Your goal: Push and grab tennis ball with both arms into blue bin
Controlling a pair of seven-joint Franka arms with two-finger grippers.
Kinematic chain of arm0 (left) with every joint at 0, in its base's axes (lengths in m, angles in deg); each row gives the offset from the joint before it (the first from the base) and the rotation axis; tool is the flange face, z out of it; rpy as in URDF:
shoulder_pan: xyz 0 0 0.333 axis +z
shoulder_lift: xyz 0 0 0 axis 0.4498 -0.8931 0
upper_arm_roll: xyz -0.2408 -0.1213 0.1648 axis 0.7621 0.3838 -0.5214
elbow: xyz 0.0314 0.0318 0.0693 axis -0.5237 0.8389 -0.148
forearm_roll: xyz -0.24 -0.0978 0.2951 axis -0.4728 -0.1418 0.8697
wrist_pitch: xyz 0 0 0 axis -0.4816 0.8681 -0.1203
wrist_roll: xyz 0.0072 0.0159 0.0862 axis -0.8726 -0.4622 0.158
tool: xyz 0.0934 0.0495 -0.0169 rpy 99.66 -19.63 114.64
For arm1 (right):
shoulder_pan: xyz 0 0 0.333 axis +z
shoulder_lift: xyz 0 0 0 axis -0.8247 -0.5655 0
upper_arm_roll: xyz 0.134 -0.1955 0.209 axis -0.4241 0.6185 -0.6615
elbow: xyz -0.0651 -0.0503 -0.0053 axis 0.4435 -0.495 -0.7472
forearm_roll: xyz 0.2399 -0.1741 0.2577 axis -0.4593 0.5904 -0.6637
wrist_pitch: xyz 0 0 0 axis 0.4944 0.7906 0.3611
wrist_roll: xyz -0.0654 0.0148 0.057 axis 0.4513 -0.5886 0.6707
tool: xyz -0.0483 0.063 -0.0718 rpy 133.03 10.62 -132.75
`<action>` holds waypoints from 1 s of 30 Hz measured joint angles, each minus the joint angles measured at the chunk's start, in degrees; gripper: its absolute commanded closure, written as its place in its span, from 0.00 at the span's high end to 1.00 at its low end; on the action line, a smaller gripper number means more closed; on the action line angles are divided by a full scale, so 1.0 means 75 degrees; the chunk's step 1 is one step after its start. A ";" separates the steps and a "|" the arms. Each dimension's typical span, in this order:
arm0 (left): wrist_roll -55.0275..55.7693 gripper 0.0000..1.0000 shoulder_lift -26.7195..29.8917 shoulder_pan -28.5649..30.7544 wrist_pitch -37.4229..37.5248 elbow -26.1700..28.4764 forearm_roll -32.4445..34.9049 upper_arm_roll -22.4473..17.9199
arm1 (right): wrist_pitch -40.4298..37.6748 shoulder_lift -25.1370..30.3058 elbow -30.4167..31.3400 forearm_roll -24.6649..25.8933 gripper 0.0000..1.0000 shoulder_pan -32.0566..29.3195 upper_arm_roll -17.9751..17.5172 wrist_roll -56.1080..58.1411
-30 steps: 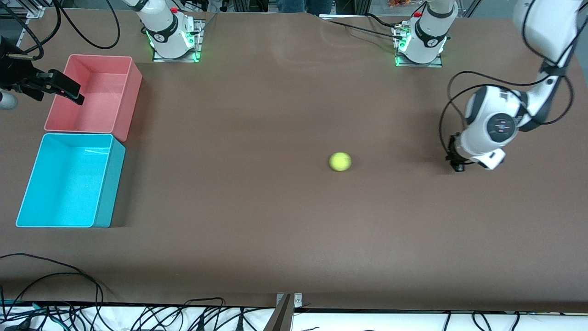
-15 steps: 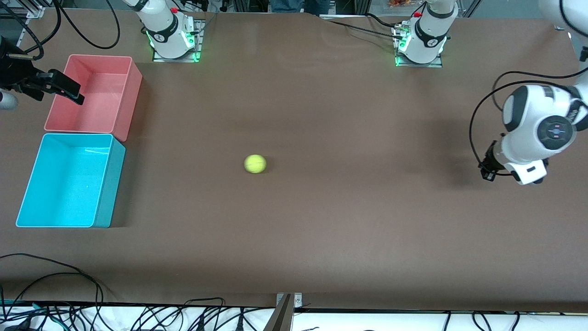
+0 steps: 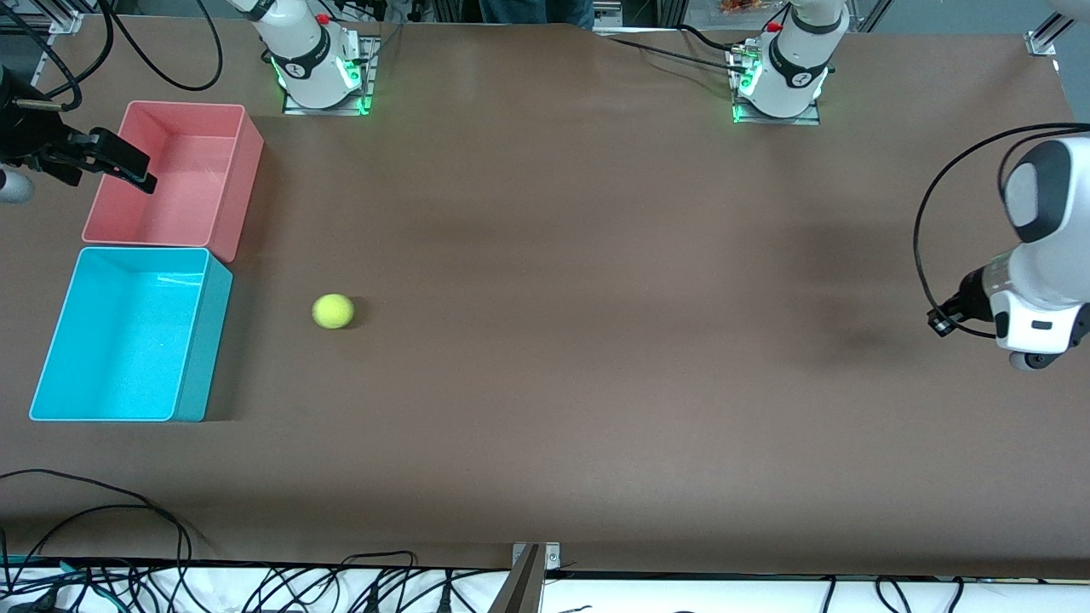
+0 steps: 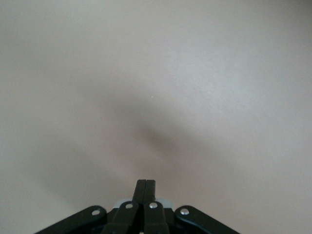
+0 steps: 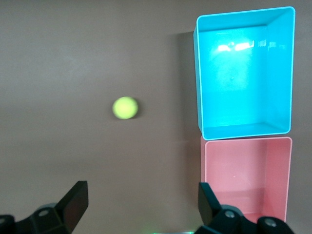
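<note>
The tennis ball lies on the brown table a short way from the blue bin, toward the left arm's end of it; the ball also shows in the right wrist view, blurred. The blue bin is empty. My right gripper is open and empty, held high by the pink bin at the right arm's end of the table; its fingers spread wide over bare table. My left gripper is shut and empty, well above bare table at the left arm's end, far from the ball.
An empty pink bin stands right beside the blue bin, farther from the front camera. The two arm bases stand along the table's back edge. Cables hang at the table's front edge.
The ball has rolled from the table's middle toward the blue bin. The left arm has drawn back toward its own end of the table. The right arm has not moved.
</note>
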 measured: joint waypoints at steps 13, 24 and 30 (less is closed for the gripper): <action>-0.2961 0.29 0.0008 -0.0044 0.1438 -0.1413 -0.0320 0.0100 | -0.0085 -0.0031 0.0000 0.0000 1.00 0.0000 0.0001 0.0000; -0.3814 1.00 0.0010 -0.0063 0.2023 -0.2242 -0.0543 0.0375 | -0.0159 -0.0244 0.0018 -0.0003 1.00 0.0038 -0.0013 -0.0005; -0.3900 1.00 0.0016 -0.0063 0.2333 -0.2603 -0.0579 0.0387 | -0.0170 -0.0663 0.0063 -0.0004 1.00 0.0110 -0.0036 -0.0005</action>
